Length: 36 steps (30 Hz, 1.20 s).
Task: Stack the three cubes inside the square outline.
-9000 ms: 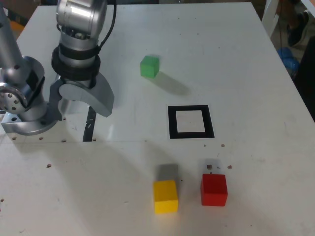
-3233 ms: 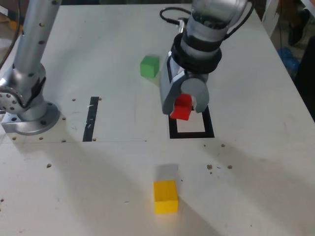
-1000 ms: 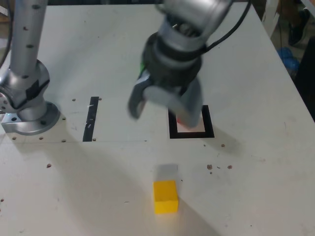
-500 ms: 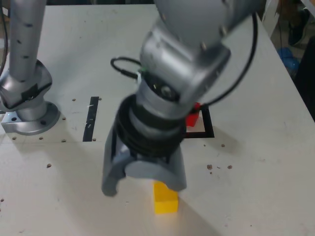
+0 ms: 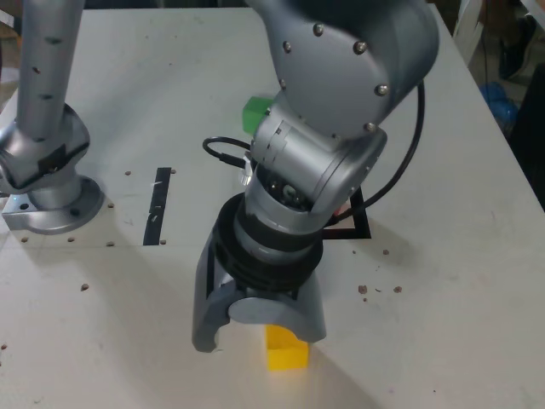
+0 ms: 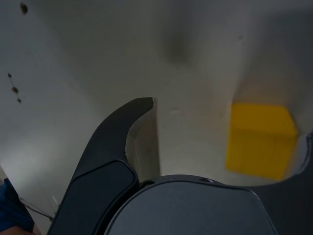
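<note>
White tabletop (image 5: pixel 128 341) all round; my fingers (image 5: pixel 260 338) wide open, nothing gripped. Yellow cube (image 5: pixel 287 351) sits near side, by my right finger (ext. view) → shift right, centre b4 lowering, then close sq.

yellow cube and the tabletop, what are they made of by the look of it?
Yellow cube: looks like matte plastic or painted wood; even solid colour, flat faces, no visible grain, so can't say which.

Tabletop: probably a painted or laminated board, off-white with a slight sheen; smooth, with small dark holes or chips and a thin straight seam.
</note>
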Tool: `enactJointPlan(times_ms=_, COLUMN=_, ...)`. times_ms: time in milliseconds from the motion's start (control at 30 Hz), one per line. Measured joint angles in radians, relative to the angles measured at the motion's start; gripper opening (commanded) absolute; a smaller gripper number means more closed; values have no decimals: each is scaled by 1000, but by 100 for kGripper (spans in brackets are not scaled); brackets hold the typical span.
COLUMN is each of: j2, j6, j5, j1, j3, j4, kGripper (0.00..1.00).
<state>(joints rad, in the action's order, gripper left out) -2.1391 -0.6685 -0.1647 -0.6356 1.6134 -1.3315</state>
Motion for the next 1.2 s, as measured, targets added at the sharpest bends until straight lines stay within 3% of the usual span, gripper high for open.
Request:
enactJointPlan(times_ms=200, j2=1, j6=34, j5=0, j1=7, j3=-41, j4=102, kGripper=96)
enactJointPlan(times_ms=567, j2=-10, j6=30, j5=21, j1=7, j3=-35, j4=154, kGripper=87)
enactJointPlan(times_ms=667, j2=-15, j6=30, j5=22, j1=8, j3=-38, j4=162, kGripper=79)
enactJointPlan(times_ms=900, j2=-25, j6=30, j5=25, j1=16, j3=-43, j4=165, kGripper=48)
enactJointPlan(times_ms=1067, j2=-31, j6=29, j5=32, j1=17, j3=-60, j4=181, kGripper=37)
enactJointPlan(times_ms=1200, j2=-31, j6=19, j5=37, j1=17, j3=-69, j4=189, kGripper=36)
